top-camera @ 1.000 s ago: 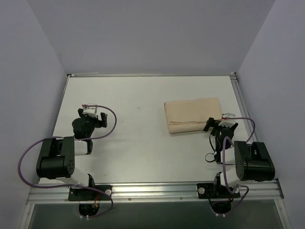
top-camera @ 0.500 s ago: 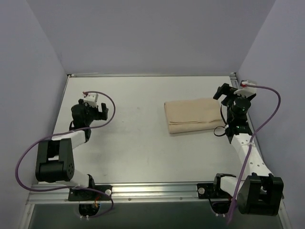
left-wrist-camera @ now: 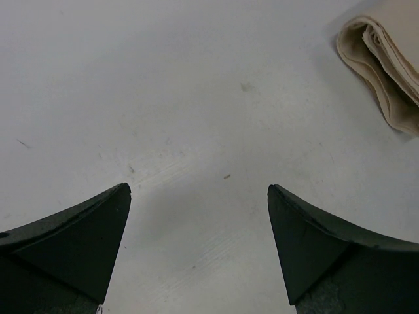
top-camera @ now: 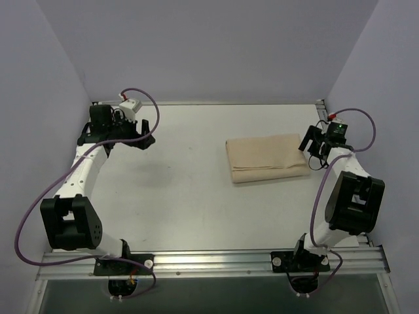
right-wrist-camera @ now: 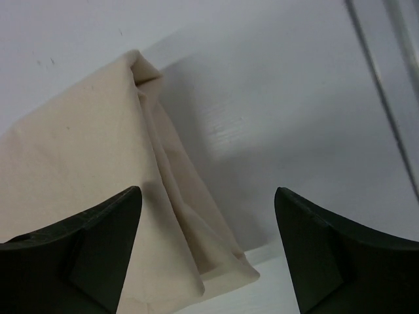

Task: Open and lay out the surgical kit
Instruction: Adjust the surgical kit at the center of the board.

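The surgical kit is a folded beige cloth bundle (top-camera: 267,158) lying shut on the white table, right of centre. Its tray, instruments and packets are hidden. My right gripper (top-camera: 309,149) is open at the bundle's right end. In the right wrist view the right gripper (right-wrist-camera: 207,191) hovers over the bundle's folded edge (right-wrist-camera: 85,150), holding nothing. My left gripper (top-camera: 148,134) is open and empty at the far left, well away from the bundle. In the left wrist view the left gripper (left-wrist-camera: 199,190) is over bare table, and the bundle's corner (left-wrist-camera: 386,65) shows at top right.
A metal rail (top-camera: 325,127) runs along the table's right edge, close to the right gripper; it also shows in the right wrist view (right-wrist-camera: 386,85). Grey walls enclose the back and both sides. A front rail (top-camera: 209,260) carries the arm bases.
Both arms have unfolded and reached out from near their bases. The left gripper rose at the far left; the right gripper went to the bundle's right end. The bundle has not moved.
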You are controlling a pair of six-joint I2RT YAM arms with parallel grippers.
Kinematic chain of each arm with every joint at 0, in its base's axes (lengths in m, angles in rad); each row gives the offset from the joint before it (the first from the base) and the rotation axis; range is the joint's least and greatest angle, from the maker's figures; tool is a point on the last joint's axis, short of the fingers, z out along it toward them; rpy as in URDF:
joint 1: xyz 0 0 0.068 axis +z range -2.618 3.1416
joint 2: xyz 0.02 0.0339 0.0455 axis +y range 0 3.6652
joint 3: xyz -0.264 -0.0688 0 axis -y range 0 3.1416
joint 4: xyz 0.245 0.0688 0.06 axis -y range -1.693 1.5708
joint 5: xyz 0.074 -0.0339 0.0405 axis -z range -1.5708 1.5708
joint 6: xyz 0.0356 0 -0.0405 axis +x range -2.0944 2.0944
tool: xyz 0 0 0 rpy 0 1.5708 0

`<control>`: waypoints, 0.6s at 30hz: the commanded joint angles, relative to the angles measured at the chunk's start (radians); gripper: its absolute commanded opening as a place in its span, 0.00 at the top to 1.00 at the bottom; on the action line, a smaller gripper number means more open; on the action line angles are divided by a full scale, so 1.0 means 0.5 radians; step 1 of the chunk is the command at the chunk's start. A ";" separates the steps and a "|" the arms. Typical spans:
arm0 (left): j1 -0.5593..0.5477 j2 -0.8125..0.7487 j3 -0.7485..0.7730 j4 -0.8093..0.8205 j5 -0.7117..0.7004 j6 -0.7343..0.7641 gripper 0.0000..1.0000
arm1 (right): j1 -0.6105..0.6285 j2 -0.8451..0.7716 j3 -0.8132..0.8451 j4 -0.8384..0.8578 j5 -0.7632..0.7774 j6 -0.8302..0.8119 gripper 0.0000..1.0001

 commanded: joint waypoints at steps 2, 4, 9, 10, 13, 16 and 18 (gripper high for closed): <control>-0.009 -0.031 0.038 -0.390 0.129 0.117 0.05 | 0.016 0.185 0.124 -0.085 -0.434 -0.087 0.27; -0.006 -0.028 0.019 -0.393 0.126 0.117 0.05 | 0.016 0.240 0.115 -0.024 -0.557 -0.081 0.32; -0.006 -0.034 -0.021 -0.390 0.092 0.107 0.05 | 0.019 0.231 -0.029 0.090 -0.616 -0.032 0.55; -0.006 -0.037 -0.027 -0.387 0.092 0.107 0.05 | 0.019 0.198 -0.063 0.102 -0.631 0.008 0.65; -0.002 -0.034 -0.027 -0.384 0.086 0.111 0.05 | 0.034 0.090 -0.232 0.170 -0.607 0.146 0.87; -0.002 -0.022 -0.015 -0.402 0.086 0.123 0.05 | 0.132 -0.042 -0.428 0.231 -0.549 0.345 0.98; -0.002 -0.013 -0.006 -0.415 0.080 0.126 0.05 | 0.236 -0.179 -0.605 0.329 -0.503 0.483 1.00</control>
